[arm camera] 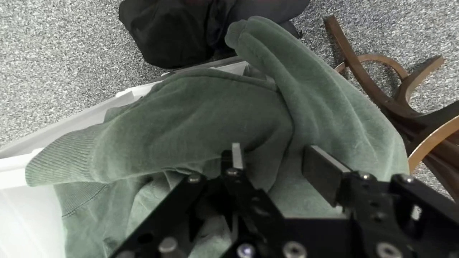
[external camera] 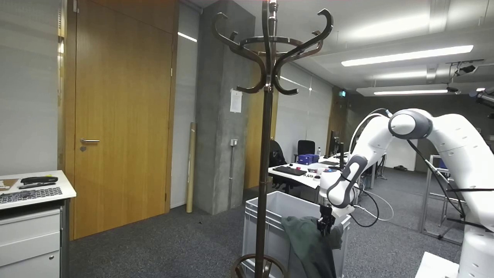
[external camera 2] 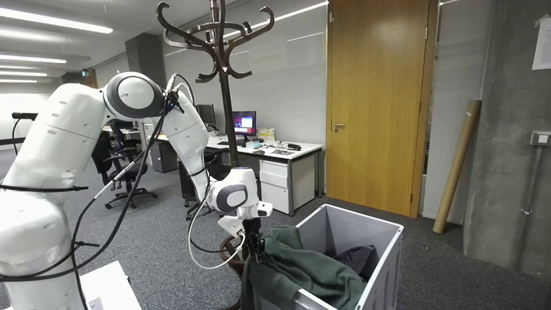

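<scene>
Your gripper (arm camera: pixel 276 156) is sitting right at the green garment (external camera 2: pixel 316 265), jaws standing apart w/ fabric showing btwn them; you aren't getting a clear enough look to tell if the pads (arm camera: pixel 324 175) are touching it. The garment is draping over the rim of the grey bin (external camera 2: pixel 389 273), part of it lying inside & part hanging down outside. In the wrist view a ribbed cuff (arm camera: pixel 62 159) is pointing toward the L edge, and a folded end (arm camera: pixel 251 37) is sticking out past the rim up top, nr a dark item (arm camera: pixel 168 32) you aren't able to ID. Dark cloth (external camera 2: pixel 359 258) is lying in the bin too, nr the garment. Next to the bin the brown coat stand (external camera: pixel 265 154) is standing upright, its curved feet (arm camera: pixel 398 105) showing on the R in the wrist view. Your arm (external camera: pixel 455 143) is arching up & reaching down to the bin in both ext. views. In the bg a wood door (external camera: pixel 123 127) is standing closed, & a cardboard tube (external camera: pixel 191 170) is leaning by the concrete column (external camera: pixel 224 123). A white desk (external camera 2: pixel 309 147) is holding a monitor (external camera 2: pixel 244 122) & misc. small stuff.
</scene>
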Robot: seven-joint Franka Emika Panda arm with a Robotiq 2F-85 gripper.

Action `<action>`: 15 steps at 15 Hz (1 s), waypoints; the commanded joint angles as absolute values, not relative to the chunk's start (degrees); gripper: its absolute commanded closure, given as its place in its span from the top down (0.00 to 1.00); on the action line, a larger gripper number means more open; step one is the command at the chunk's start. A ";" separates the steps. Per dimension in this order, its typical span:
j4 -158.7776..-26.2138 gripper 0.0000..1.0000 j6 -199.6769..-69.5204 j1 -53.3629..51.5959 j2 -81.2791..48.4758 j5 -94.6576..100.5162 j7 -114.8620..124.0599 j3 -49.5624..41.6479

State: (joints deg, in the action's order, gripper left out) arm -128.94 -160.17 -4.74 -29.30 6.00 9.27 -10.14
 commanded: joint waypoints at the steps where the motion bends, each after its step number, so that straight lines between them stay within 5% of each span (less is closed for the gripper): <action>1: -128.53 0.18 -161.22 -5.77 -29.87 7.73 10.29 -11.34; 4: -128.52 0.00 -160.85 -5.59 -29.36 7.53 9.94 -11.19; 15: -128.84 0.02 -161.67 -5.06 -19.19 7.80 16.00 -18.22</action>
